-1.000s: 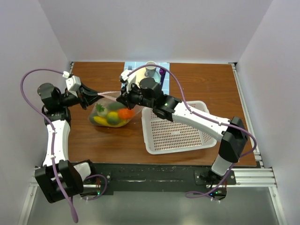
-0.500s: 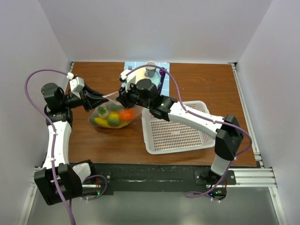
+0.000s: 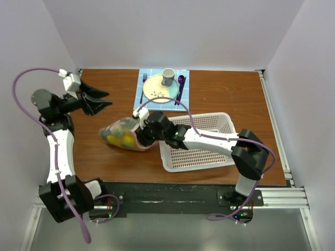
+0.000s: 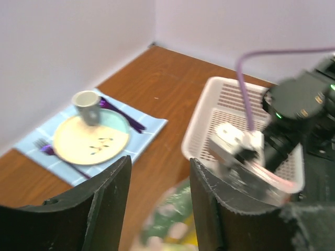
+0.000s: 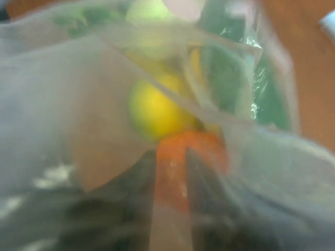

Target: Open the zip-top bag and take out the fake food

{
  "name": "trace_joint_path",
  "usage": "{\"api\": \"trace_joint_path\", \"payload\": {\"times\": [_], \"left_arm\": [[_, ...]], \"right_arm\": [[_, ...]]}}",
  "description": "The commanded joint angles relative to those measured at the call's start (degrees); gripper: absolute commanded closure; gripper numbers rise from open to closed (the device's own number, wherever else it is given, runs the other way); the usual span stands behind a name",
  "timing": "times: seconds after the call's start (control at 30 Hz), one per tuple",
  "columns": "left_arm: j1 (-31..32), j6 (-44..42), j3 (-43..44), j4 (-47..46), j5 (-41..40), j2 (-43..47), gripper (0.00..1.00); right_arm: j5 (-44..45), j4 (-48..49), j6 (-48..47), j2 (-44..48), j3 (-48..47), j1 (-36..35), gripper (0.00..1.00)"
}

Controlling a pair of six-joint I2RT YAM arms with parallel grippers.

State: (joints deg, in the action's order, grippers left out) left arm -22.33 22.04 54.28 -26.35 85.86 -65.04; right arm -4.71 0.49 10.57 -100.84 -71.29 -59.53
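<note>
Hides the right tool (image 3: 141,137) tips behind the crinkled zip-top bag (image 3: 120,132) near the middle of the desk (image 3: 220,89); cannot tell whether clamped or apart. Smears the fake food (image 5: 155,112) into yellow, orange and green blobs in the right wrist view. Cuts the bag off, blurred, at the left wrist view's bottom edge.

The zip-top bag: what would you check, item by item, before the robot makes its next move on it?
1. Left gripper open, clear of the zip-top bag: ok.
2. Right gripper right at the bag: ok.
3. Right gripper holding plastic: cannot tell, the wrist view is blurred.
4. Bag mouth open: cannot tell.
5. Fake food taken out: not ok, it lies inside the bag.
</note>
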Motion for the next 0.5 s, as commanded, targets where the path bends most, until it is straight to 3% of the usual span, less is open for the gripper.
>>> {"api": "trace_joint_path", "payload": {"times": [0.0, 0.03, 0.1, 0.17, 0.2, 0.23, 0.27, 0.3, 0.37, 0.47], "left_arm": [[-6.0, 6.2, 6.8, -5.5, 11.9, -6.0, 0.46], [-6.7, 6.4, 6.3, -6.6, 11.9, -7.4, 0.37], [-8.0, 10.9, 1.6, -12.0, 11.9, -11.0, 0.31], [-8.2, 19.5, -4.0, -34.6, 11.9, -13.1, 0.29], [-8.2, 32.1, -9.0, -44.7, 11.9, -16.1, 0.29], [-8.0, 38.5, -10.7, -62.7, 11.9, -18.2, 0.29], [-7.8, 44.7, -11.6, -70.6, 11.9, -20.5, 0.29], [-7.8, 57.1, -12.1, -78.7, 12.1, -25.7, 0.3], [-8.1, 58.4, -11.9, -81.3, 12.1, -29.0, 0.3], [-8.3, 55.1, -14.0, -81.4, 12.0, -29.6, 0.29]], "right_arm": [[-1.5, 2.7, 3.4, 0.4, 3.2, -2.2, 0.66], [-1.0, 3.0, 3.8, -0.1, 3.6, -2.6, 0.64], [-0.6, 3.2, 4.1, -0.7, 4.5, -3.9, 0.59], [0.6, 3.4, 4.0, -1.4, 4.9, -4.9, 0.45], [1.4, 3.3, 3.8, -1.4, 5.3, -6.0, 0.38], [2.7, 2.9, 3.4, -1.5, 5.4, -6.7, 0.27], [4.4, 2.8, 2.7, -1.7, 5.5, -7.4, 0.23], [4.6, 2.6, 2.4, -2.0, 5.5, -8.4, 0.19], [8.7, 2.1, 2.1, -2.6, 5.4, -9.4, 0.04], [15.7, 1.8, 1.7, -4.1, 5.2, -11.6, 0.01]]}}
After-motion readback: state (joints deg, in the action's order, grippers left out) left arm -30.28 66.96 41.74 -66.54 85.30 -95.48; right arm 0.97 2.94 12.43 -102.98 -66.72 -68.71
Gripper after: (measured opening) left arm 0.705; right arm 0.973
